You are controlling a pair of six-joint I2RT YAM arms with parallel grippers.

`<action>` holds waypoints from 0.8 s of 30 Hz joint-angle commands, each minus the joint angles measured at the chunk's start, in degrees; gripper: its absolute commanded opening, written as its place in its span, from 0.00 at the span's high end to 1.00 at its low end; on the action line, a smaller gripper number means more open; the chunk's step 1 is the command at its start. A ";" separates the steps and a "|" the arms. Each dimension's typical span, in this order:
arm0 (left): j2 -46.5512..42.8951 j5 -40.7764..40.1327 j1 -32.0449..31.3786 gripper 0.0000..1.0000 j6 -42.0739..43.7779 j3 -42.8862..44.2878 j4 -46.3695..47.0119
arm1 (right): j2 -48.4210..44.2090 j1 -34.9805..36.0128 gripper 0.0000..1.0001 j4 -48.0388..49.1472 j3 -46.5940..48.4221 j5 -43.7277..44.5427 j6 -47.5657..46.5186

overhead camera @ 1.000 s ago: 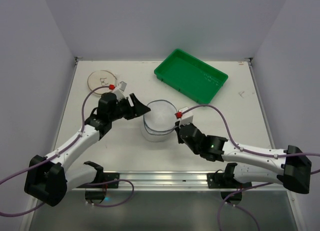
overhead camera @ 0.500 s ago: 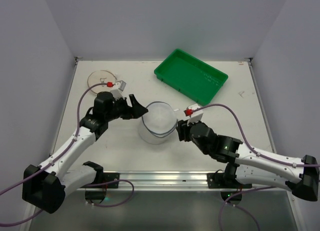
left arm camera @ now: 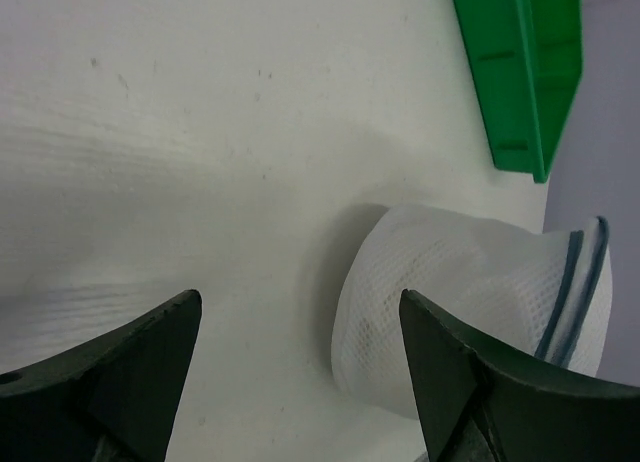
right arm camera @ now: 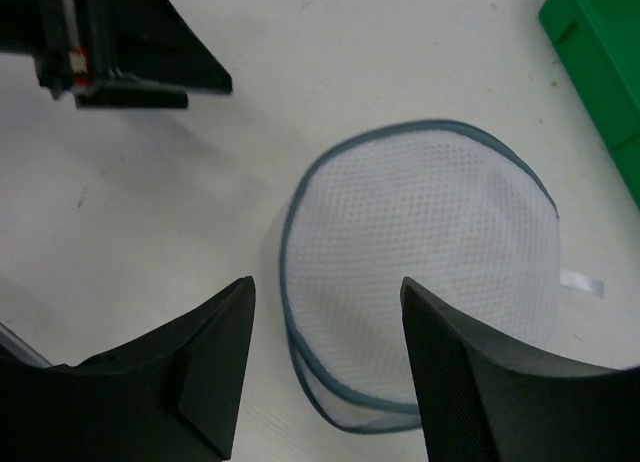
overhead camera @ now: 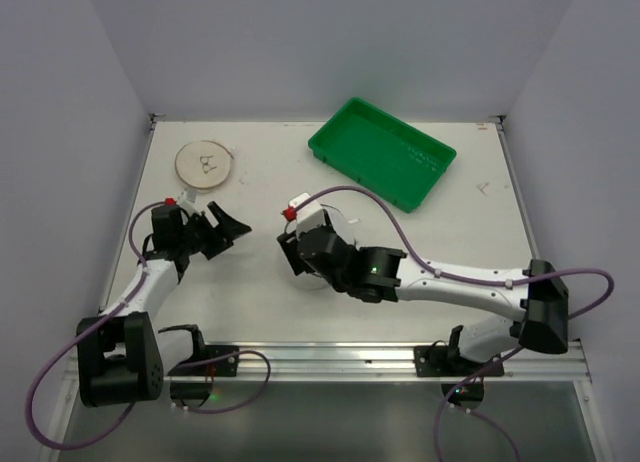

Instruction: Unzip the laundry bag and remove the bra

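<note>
Regrasp coming
My left claw (left arm camera: 297,317) pulled back; my right claw (right arm camera: 325,292) swung in above the laundry bag (right arm camera: 430,272). Both gape empty, so unzipping hasn't started.

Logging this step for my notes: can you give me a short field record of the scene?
laundry bag: looks zipped, ungrasped
bra: not visible
left gripper: open, empty, apart from bag
right gripper: open, over bag
green tray: far side, right, empty
beige disc: far side, left
</note>
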 commanded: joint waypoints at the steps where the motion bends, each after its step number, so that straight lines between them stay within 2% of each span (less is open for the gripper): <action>1: 1.10 7.85 0.31 0.16 -2.81 -3.54 8.03 | 7.37 2.47 0.37 -3.03 9.55 7.67 -0.52; 5: 1.63 8.38 0.31 0.16 -3.24 -4.78 8.83 | 14.67 4.40 0.36 -6.72 16.49 14.87 2.12; 13: -0.31 8.82 0.40 0.14 -2.28 -4.43 7.07 | 25.40 5.11 0.39 -12.60 24.33 23.93 3.97; 20: 0.04 8.99 0.31 0.14 -2.02 -4.34 7.16 | 28.57 5.20 0.46 -14.80 26.18 27.62 4.58; 24: -0.05 8.82 0.31 0.14 -2.10 -4.51 7.33 | 28.57 5.11 0.55 -15.16 26.00 28.51 5.55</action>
